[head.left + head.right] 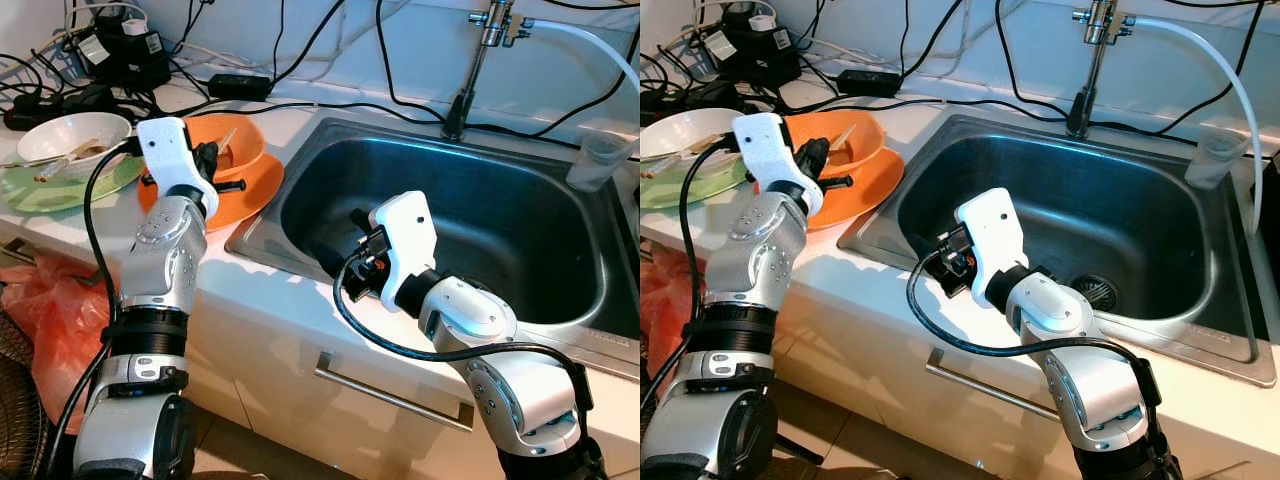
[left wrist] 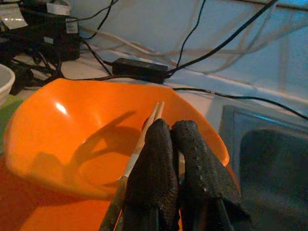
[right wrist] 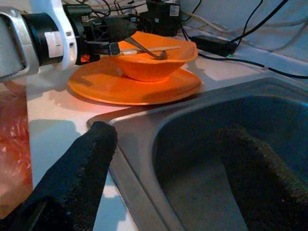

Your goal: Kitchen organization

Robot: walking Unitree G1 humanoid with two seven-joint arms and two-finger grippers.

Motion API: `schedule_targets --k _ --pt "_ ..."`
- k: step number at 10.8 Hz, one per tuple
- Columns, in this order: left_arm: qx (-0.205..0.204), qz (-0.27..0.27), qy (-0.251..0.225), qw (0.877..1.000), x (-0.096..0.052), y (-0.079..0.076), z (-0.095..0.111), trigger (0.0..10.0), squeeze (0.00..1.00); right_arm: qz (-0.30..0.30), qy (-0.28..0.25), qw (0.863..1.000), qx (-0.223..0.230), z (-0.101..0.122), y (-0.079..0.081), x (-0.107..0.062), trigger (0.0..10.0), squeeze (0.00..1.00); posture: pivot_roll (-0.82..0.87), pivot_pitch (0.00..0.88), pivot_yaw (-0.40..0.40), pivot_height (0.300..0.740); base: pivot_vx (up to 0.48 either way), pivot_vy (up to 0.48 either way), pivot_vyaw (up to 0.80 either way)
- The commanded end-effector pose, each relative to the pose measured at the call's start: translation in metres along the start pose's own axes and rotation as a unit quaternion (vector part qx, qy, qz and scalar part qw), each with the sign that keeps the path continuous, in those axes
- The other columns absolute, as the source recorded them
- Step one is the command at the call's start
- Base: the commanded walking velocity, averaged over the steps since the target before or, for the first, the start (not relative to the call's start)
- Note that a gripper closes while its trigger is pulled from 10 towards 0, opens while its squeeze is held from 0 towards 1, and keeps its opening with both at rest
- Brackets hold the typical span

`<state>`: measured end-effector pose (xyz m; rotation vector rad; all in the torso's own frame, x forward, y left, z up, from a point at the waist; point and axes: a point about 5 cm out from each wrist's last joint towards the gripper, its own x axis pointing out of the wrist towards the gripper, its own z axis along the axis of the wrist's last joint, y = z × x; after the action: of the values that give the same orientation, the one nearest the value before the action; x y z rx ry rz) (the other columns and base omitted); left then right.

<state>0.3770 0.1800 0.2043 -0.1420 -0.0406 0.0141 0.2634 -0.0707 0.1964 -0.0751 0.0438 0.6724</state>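
Right tool [image 3: 168, 159]: we see its two black fingers [image 3: 82, 178] spread wide apart, one over the sink [image 3: 144, 144] rim, the other over the basin. Beyond, on the white tabletop [image 3: 53, 120], an orange bowl [image 3: 154, 65] sits on an orange plate [image 3: 134, 86]. Left tool [image 3: 120, 36] holds a spoon across the bowl's rim. Black cables [image 3: 250, 62] trail behind.
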Motion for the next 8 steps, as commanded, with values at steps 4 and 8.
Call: schedule_targets --k 4,8 --pt "0.034 -0.011 0.033 0.999 -0.0011 0.0005 -0.0159 10.0 1.0 -0.003 -0.007 1.0 -0.004 0.0025 0.0 0.0007 10.0 0.0 -0.08 0.0 0.019 0.74 0.0 0.0 0.0" --pt "0.038 -0.01 0.027 0.999 0.0002 0.0018 -0.0128 10.0 1.0 -0.004 -0.008 1.0 -0.004 0.0027 -0.0002 0.0012 10.0 0.0 -0.07 0.0 0.021 0.74 0.0 0.0 0.0"
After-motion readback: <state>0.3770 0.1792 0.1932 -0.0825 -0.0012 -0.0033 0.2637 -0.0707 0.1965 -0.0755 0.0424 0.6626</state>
